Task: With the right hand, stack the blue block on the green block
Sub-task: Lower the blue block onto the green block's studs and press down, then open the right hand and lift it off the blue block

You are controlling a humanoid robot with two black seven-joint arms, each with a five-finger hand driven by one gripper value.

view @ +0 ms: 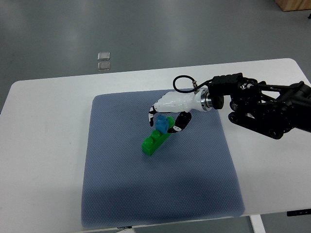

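Observation:
A green block (152, 142) lies slanted on the blue-grey mat (126, 189) near its middle. A small blue block (163, 123) sits at the green block's upper right end, resting on it or just above it. My right hand (165, 119) is white with dark fingertips. It reaches in from the right and its fingers are curled around the blue block, with the thumb on the block's right side. The hand hides part of the blue block. The left arm is out of view.
The mat lies on a white table (43, 145). Two small clear squares (104, 60) lie on the grey floor beyond the table's far edge. The right arm's black forearm (262, 109) spans the table's right side.

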